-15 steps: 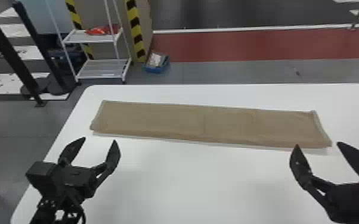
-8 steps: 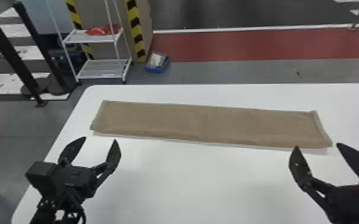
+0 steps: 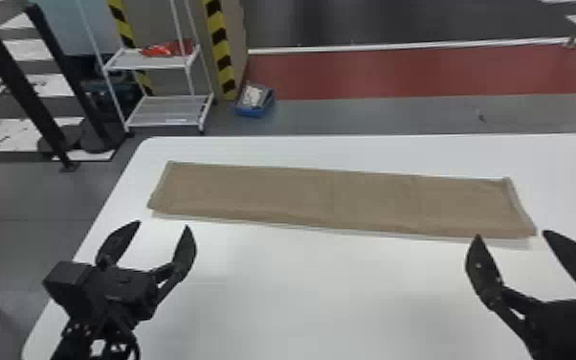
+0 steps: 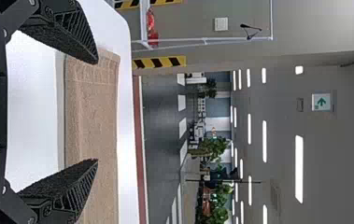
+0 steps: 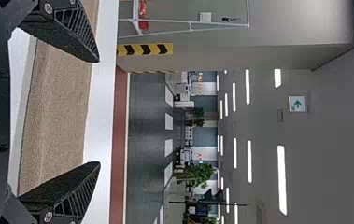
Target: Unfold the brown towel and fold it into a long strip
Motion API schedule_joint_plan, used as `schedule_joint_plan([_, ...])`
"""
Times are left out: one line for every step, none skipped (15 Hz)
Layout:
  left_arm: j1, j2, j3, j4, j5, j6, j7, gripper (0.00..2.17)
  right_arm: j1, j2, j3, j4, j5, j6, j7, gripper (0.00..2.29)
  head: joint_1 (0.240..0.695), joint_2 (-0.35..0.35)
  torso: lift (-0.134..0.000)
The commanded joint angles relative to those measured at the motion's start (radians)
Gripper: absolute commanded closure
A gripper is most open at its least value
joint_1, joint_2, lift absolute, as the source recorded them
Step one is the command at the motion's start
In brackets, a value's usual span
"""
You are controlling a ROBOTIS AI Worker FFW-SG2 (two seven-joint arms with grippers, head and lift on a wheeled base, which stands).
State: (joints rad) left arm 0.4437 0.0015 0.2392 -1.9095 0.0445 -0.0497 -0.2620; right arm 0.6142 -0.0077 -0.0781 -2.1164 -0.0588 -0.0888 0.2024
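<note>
The brown towel [image 3: 339, 198] lies flat on the white table as a long strip running left to right, its right end slightly nearer the robot. My left gripper [image 3: 162, 225] is open on the near side of the towel's left end, holding nothing. My right gripper [image 3: 512, 234] is also open and empty, by the towel's near right corner. In the left wrist view, the left gripper [image 4: 97, 112] has its fingers wide apart with the towel [image 4: 95, 121] beyond them. In the right wrist view, the towel [image 5: 58, 112] lies beyond the spread fingers of the right gripper [image 5: 100, 112].
The white table [image 3: 301, 297] has rounded far corners, with bare surface on the towel's near side. On the floor behind stand a white shelf rack [image 3: 170, 107] and a blue box [image 3: 253, 100]. Black posts [image 3: 19, 81] rise beyond the table at the left.
</note>
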Motion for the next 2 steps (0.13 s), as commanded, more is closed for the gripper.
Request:
schedule_joint_plan([0.001, -0.004, 0.000, 0.000, 0.000, 0.000, 0.000, 0.15, 0.002, 0.009, 0.000, -0.001, -0.001, -0.001, 0.000, 0.10, 0.695, 0.107, -0.123])
schedule_joint_plan([0.003, -0.004, 0.000, -0.002, 0.000, 0.000, 0.001, 0.15, 0.002, 0.009, 0.000, -0.001, -0.001, -0.001, 0.000, 0.10, 0.695, 0.107, -0.123])
